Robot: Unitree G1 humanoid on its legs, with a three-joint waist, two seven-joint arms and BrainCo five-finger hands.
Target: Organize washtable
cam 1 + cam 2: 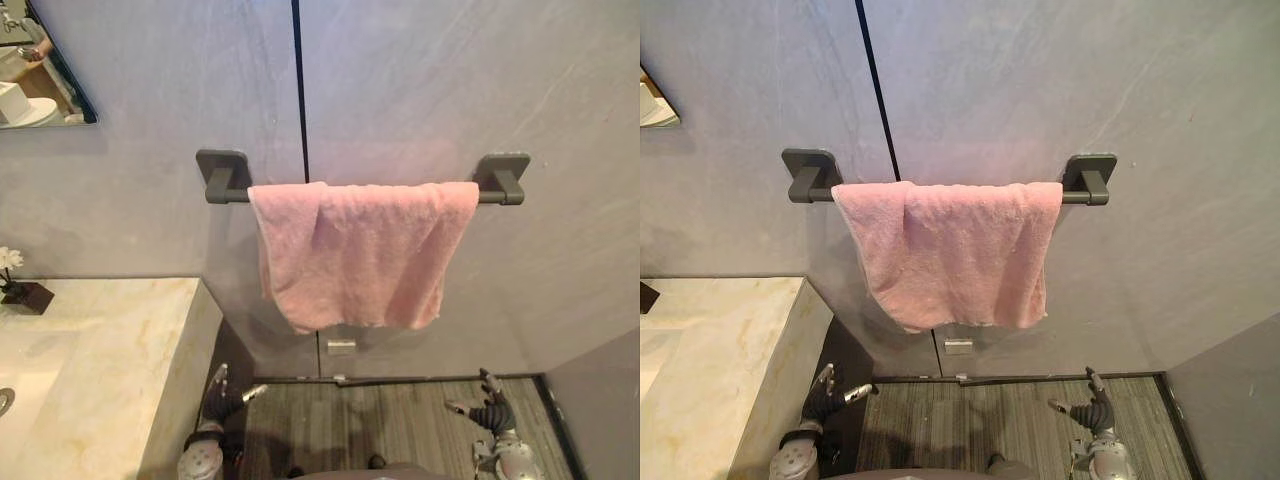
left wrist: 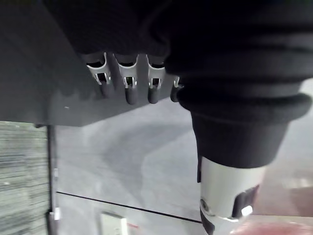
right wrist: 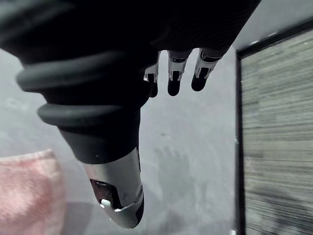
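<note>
- Pink towel [image 1: 360, 250] hangs over a dark towel bar [image 1: 228, 192] on the grey wall, to the right of the washtable and well above both hands.
- It is draped unevenly: folds bunch toward the middle and the lower hem slants.
- Handling, by judgement: light, soft and limp. It will sag and slide on the smooth bar if pulled from one side only.
- Best hold looks like a pinch at each top corner just beside the bar brackets. The hanging hem is the other option, for tugging it level.
- Left hand [image 1: 218, 400] hangs low beside the washtable's end; its fingers [image 2: 129, 85] are straight and relaxed, holding nothing.
- Right hand [image 1: 492, 410] hangs low over the floor; its fingers [image 3: 173, 78] are likewise loose and empty.
- Surface [image 1: 100, 370]: pale veined stone, polished and likely slippery. A small dark pot with white flowers [image 1: 25, 295] stands at its back edge.
- Room: a mirror [image 1: 40, 70] sits at upper left, one dark vertical seam runs down the wall, and the floor [image 1: 390, 420] is grey and striped.
</note>
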